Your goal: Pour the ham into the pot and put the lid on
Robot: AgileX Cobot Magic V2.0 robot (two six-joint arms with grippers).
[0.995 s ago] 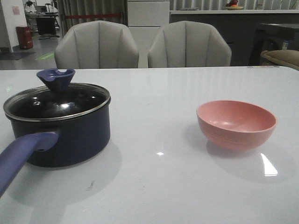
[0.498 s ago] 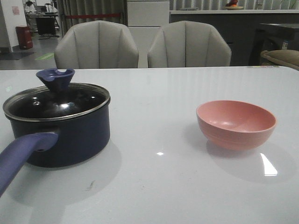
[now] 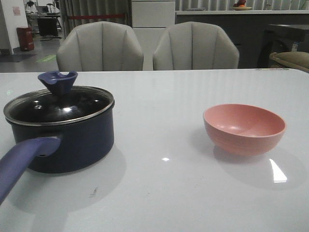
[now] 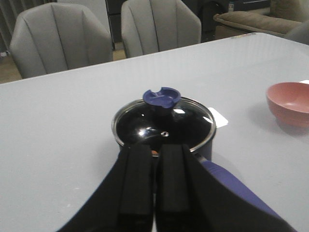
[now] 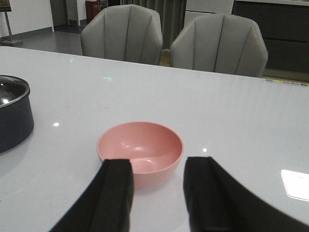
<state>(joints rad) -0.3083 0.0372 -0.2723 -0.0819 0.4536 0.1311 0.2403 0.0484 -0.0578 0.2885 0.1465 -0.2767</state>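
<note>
Front view shows the pot [image 3: 63,140] standing on the left part of the white table [image 3: 164,193], with the lid [image 3: 58,104] seated squarely on its rim and its long handle [image 3: 21,162] pointing toward the robot. Well apart to the right sits the pink bowl [image 3: 244,128], upright and, as far as its interior shows, empty. Neither arm reaches into this view.

From the left wrist camera the left gripper [image 4: 154,181] has its two fingers pressed together with nothing between them, hanging back just behind the pot, roughly over the root of the handle. A small orange-pink speck shows through the glass near the fingertips; this is probably the ham [image 4: 153,152] already lying in the pot, though it is too small to be sure.

From the right wrist camera the right gripper [image 5: 157,186] is partly open and empty, hovering behind the bowl [image 5: 140,150], whose inside is bare.

Judging by this layout, pouring and covering both look done: the lid is centred so it seals, the bowl is set aside, and both arms stand clear of the ware
</note>
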